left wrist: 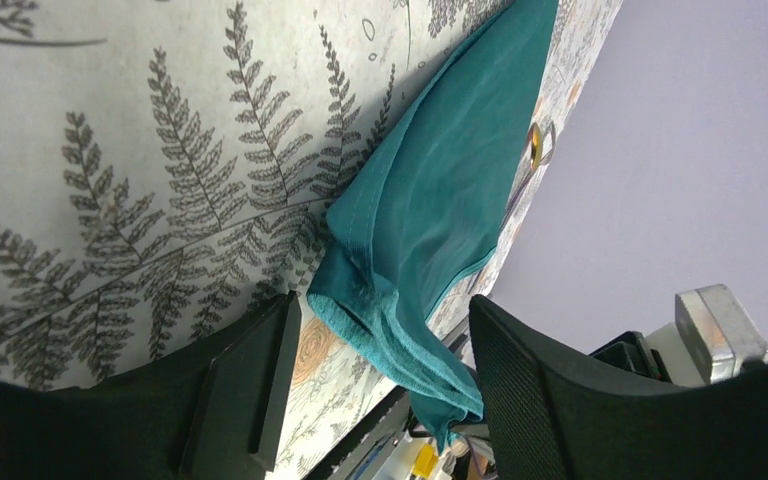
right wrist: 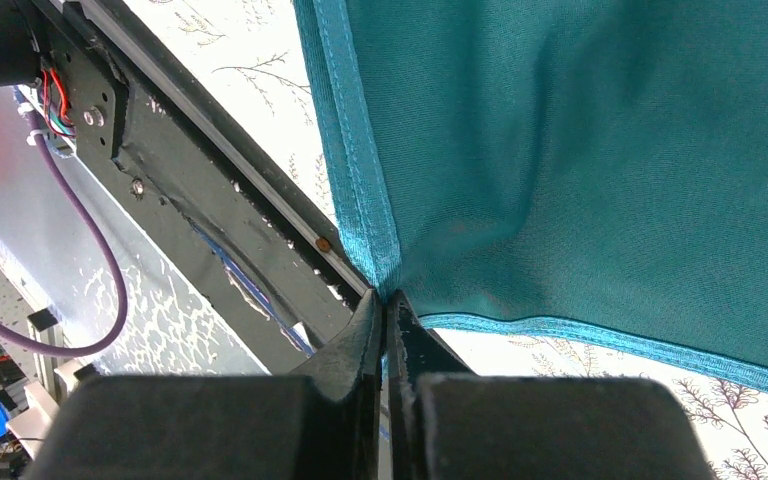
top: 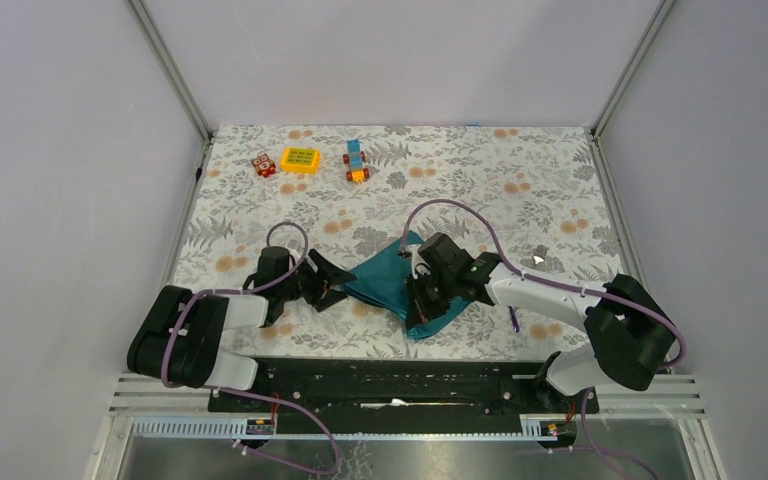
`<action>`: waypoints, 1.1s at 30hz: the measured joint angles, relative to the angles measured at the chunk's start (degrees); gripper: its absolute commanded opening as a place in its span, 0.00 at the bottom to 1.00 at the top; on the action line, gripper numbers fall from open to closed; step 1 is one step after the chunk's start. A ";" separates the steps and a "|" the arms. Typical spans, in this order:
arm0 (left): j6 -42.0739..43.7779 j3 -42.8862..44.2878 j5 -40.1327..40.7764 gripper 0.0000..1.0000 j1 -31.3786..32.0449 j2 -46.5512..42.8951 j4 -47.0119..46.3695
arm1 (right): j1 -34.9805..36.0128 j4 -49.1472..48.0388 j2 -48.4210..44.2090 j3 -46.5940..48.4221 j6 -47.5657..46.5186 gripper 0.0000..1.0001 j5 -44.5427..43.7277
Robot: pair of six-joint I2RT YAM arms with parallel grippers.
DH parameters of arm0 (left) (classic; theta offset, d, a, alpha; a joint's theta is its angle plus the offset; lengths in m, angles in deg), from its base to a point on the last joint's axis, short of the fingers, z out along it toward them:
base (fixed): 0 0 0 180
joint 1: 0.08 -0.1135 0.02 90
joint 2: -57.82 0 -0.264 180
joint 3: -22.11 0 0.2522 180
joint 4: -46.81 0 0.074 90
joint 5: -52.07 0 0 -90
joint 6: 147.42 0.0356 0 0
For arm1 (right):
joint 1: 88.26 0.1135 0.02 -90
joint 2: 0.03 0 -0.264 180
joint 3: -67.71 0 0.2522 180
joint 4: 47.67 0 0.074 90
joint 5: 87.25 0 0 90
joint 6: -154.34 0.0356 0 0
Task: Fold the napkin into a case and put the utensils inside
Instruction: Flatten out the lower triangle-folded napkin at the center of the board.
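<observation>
Where the right gripper point(right wrist: 388, 300) pinches shut on a hemmed corner, the napkin point(top: 385, 285) puckers: soft, light, thin teal weave, no stiffness. It lies doubled at the centre of the top view, on the fern-print table point(top: 520, 190). Left gripper point(left wrist: 382, 310) stands open, a folded corner between its jaws, not clamped. Best hold: the stitched hem corners. Golden glint point(left wrist: 535, 145) at the upper right of the left wrist view, possibly a utensil.
</observation>
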 measured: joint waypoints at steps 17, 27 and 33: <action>3.48 3.85 2.69 0.22 0.24 3.63 3.48 | -0.48 -1.18 0.00 -1.11 0.11 0.00 1.55; 9.94 5.60 1.09 0.00 -4.61 0.07 14.01 | 0.46 -6.08 1.33 -2.56 0.17 0.00 3.78; 15.08 7.30 0.28 0.00 -9.42 -5.09 25.42 | 6.43 -12.48 4.90 -2.54 2.45 0.00 4.83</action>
